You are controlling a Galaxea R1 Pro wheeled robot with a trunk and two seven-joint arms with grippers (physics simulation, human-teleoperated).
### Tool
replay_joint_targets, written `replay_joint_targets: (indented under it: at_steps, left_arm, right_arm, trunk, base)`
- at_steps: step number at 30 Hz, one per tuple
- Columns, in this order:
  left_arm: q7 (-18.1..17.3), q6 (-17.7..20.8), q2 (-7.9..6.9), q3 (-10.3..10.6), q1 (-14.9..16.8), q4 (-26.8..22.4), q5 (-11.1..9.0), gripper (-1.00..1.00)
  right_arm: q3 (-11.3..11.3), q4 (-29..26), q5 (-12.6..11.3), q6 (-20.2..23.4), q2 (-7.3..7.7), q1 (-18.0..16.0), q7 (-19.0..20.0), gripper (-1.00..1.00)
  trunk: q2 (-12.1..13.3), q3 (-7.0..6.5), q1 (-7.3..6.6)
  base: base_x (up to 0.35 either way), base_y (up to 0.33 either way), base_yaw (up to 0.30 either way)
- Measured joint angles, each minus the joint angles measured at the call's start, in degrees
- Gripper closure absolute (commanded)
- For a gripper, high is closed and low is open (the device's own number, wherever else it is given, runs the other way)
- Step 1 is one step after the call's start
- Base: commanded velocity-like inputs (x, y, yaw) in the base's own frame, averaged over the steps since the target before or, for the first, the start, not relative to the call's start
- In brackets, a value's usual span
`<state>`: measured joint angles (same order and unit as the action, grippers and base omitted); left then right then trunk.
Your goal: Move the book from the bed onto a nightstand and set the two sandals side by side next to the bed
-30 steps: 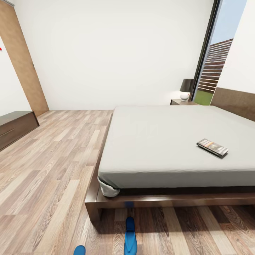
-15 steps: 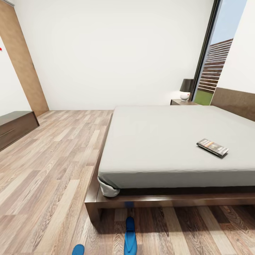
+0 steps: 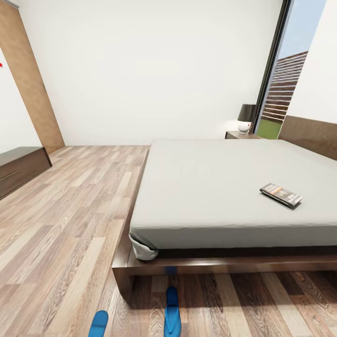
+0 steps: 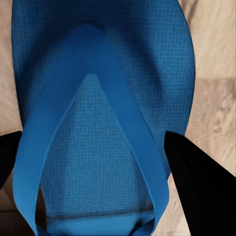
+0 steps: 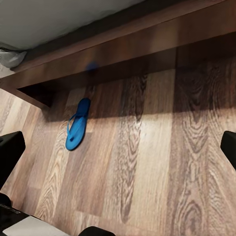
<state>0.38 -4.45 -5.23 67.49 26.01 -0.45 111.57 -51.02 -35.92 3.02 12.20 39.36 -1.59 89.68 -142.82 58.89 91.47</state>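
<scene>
While the paperback book (image 3: 281, 194) lies untouched on the bed (image 3: 210, 187), far from the nightstand (image 3: 241, 135), we judge the task barely begun. Our left gripper (image 4: 93, 167) straddles one blue sandal (image 4: 98, 123), fingers at either edge; we cannot tell if they grip. The other sandal (image 5: 77, 130) lies by the bed frame under our spread-open right gripper (image 5: 118, 152). No lettering is legible on the cover.

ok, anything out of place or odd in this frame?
The two sandals aren't paired: one sandal lies by the bed frame; the other sits between the left end effector fingertips. The book is still on the mattress.
</scene>
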Motion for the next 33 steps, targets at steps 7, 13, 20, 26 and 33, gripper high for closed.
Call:
replay_joint_targets:
  at_steps: [7, 13, 20, 26, 33]
  left_arm:
    - [-0.11, -2.28, -0.27, 0.01, 1.58, 0.03, 0.04, 1.0]
    - [-0.14, -3.51, -0.96, 0.03, 2.64, 0.05, 0.13, 1.0]
    - [-0.07, -4.2, -1.47, 0.02, 3.23, 0.05, 0.16, 1.0]
    - [-0.07, -4.34, -1.51, 0.02, 3.3, 0.05, 0.16, 1.0]
    - [-0.06, -5.39, -1.85, 0.04, 4.16, 0.04, 0.18, 1.0]
  right_arm:
    - [0.0, -0.01, 0.0, -0.05, -0.04, 0.0, 0.0, -1.0]
    - [0.0, -0.01, 0.0, -0.06, -0.05, 0.0, 0.0, -1.0]
    - [0.0, -0.03, 0.0, -0.06, -0.1, 0.0, 0.0, -1.0]
    - [0.0, -0.02, 0.0, -0.06, -0.13, 0.0, 0.0, -1.0]
    - [0.0, -0.01, 0.0, -0.09, -0.17, 0.0, 0.0, -1.0]
  trunk:
    - [0.0, 0.0, 0.0]
    - [0.0, 0.0, 0.0]
    - [0.0, 0.0, 0.0]
    - [0.0, 0.0, 0.0]
    - [0.0, 0.0, 0.0]
  base:
    - [0.0, 0.0, 0.0]
    - [0.0, 0.0, 0.0]
    - [0.0, 0.0, 0.0]
    - [0.0, 0.0, 0.0]
    - [0.0, 0.0, 0.0]
